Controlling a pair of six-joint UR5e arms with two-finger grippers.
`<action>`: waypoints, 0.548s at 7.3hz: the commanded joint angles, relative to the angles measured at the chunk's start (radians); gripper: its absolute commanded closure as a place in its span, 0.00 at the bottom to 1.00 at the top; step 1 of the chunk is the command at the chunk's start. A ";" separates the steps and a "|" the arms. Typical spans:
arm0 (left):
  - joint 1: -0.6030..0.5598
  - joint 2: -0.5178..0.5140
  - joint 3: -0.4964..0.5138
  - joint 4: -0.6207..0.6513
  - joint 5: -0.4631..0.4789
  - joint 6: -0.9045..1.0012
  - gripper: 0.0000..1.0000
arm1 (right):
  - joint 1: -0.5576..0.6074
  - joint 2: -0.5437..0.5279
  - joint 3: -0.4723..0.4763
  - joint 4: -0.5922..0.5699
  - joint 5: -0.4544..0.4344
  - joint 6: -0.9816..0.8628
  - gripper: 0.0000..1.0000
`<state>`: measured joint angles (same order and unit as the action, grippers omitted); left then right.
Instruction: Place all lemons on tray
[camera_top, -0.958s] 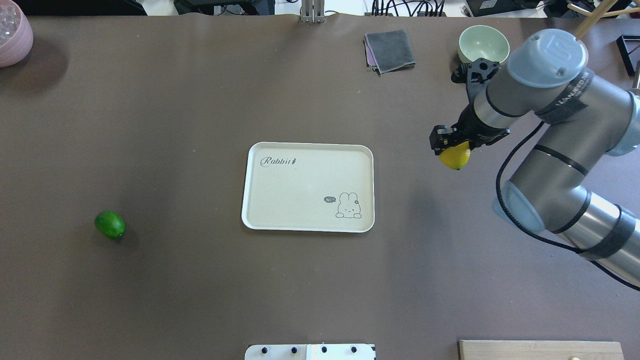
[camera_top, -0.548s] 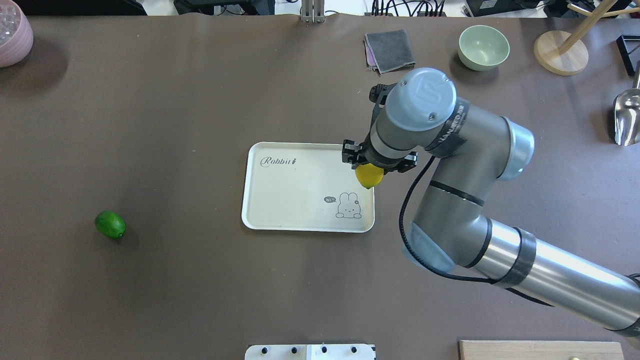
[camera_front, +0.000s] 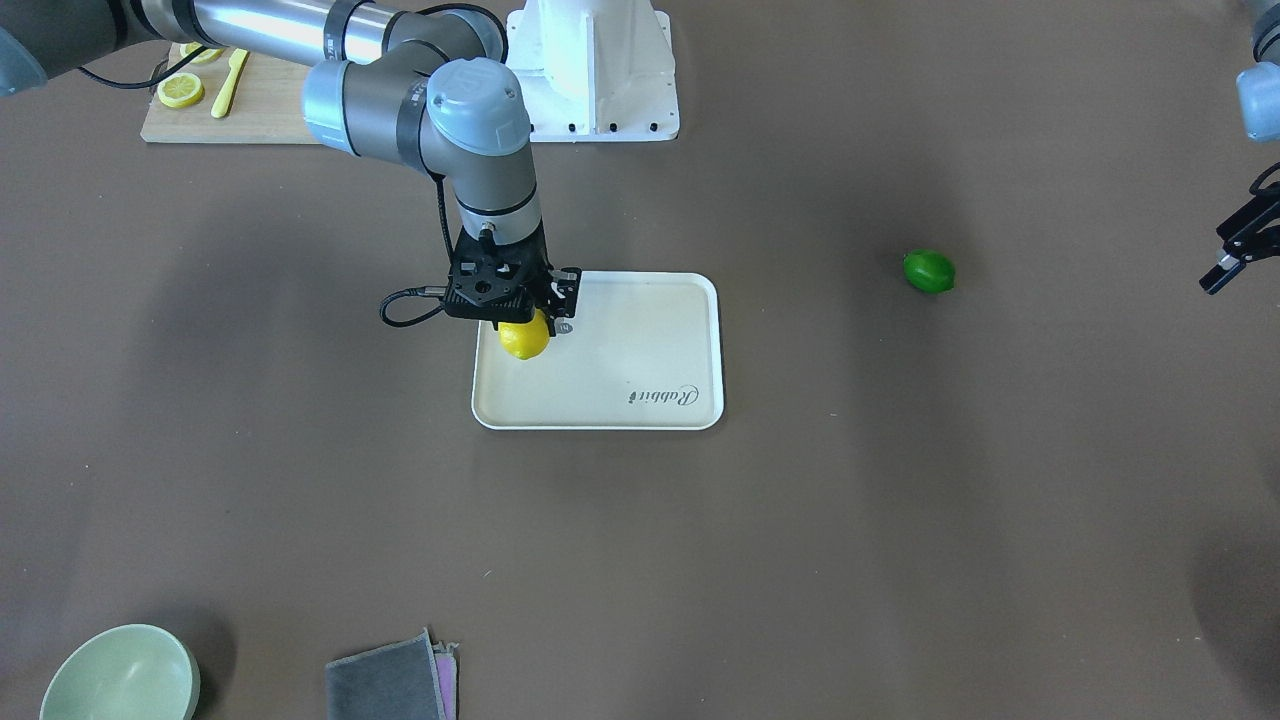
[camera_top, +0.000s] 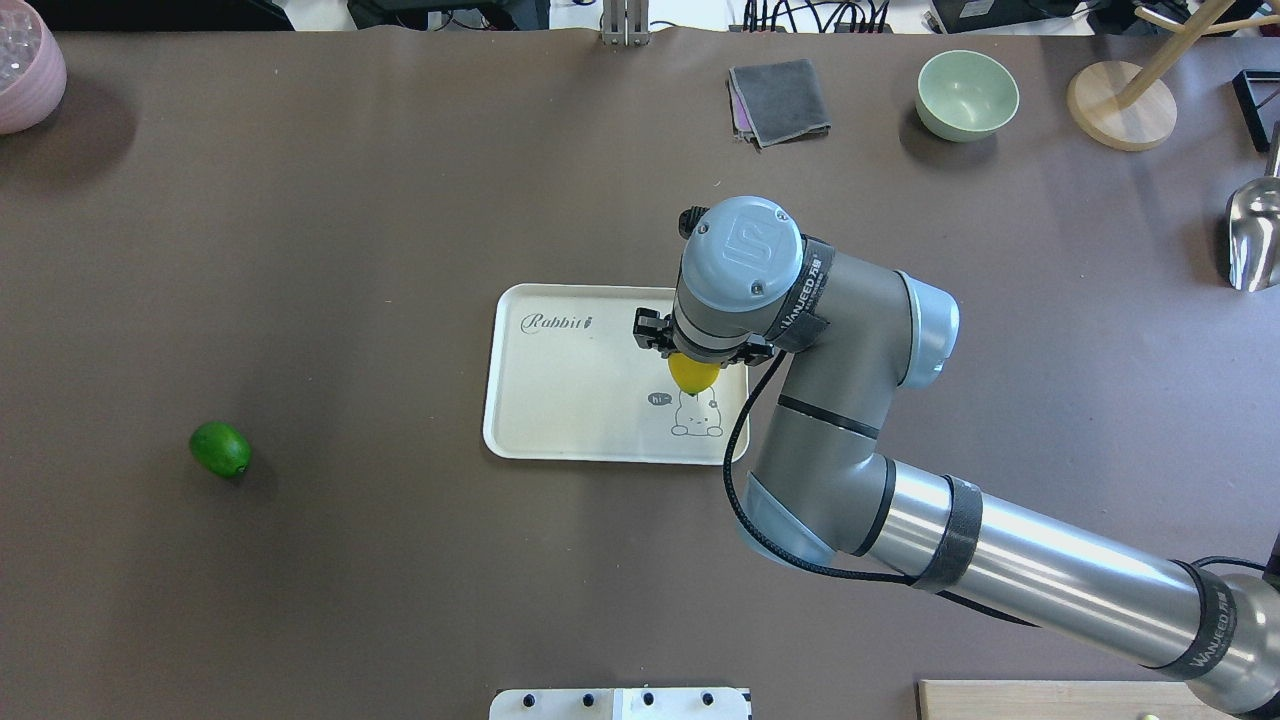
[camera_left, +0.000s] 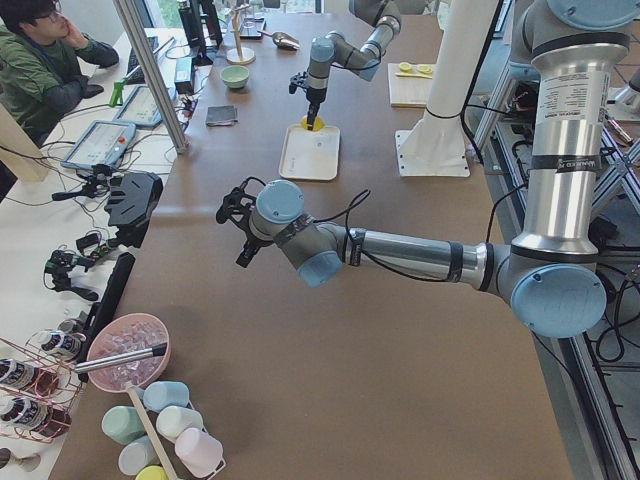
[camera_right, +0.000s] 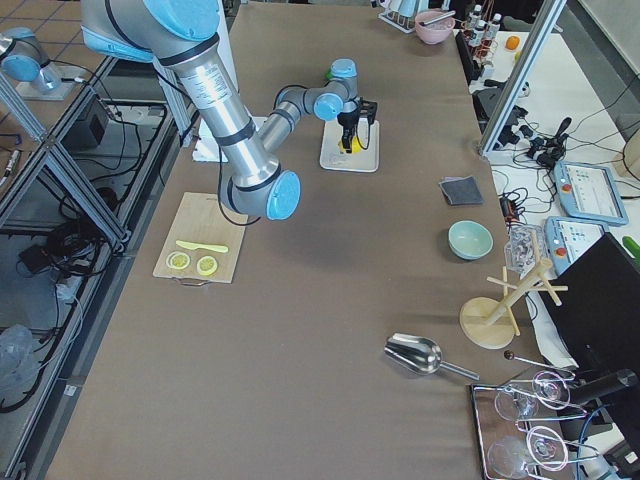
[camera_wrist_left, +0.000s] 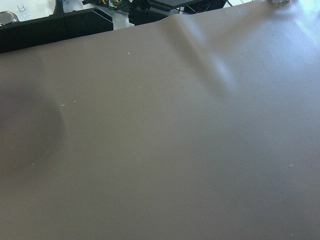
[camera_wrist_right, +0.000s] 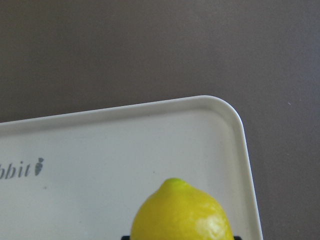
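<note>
Yellow lemon (camera_top: 693, 374), clamped in my right gripper (camera_top: 694, 364), hangs over the tray's (camera_top: 560, 400) right half mid-frame, so I'd lower gently before releasing, lest it roll.

We count two whole lemons: one yellow lemon (camera_top: 693, 373) over the tray (camera_top: 560, 400), and one green lemon (camera_top: 220, 449) well apart from the tray. There is one tray on the tabletop (camera_top: 400, 200). Far from the tray we count two lemon slices (camera_right: 179, 261) and one yellow knife (camera_right: 200, 246) on one cutting board (camera_right: 210, 215). We also count one pale green bowl (camera_top: 967, 94), one pink bowl (camera_top: 25, 65), one folded grey cloth (camera_top: 780, 100), one metal scoop (camera_right: 415, 352) and one wooden stand (camera_top: 1120, 105).
</note>
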<state>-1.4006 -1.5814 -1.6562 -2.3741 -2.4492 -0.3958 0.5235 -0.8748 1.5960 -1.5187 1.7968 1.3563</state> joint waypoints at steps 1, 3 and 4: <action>0.000 0.006 0.000 -0.010 0.001 0.000 0.01 | -0.007 -0.004 -0.030 0.014 -0.004 -0.037 0.71; 0.000 0.006 -0.002 -0.010 0.002 -0.008 0.01 | -0.005 -0.004 -0.025 0.014 -0.048 -0.023 0.01; 0.000 0.004 -0.004 -0.008 0.004 -0.073 0.01 | 0.031 -0.003 -0.010 0.009 -0.044 -0.034 0.00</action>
<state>-1.4005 -1.5758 -1.6583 -2.3833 -2.4468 -0.4181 0.5273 -0.8785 1.5735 -1.5057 1.7626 1.3289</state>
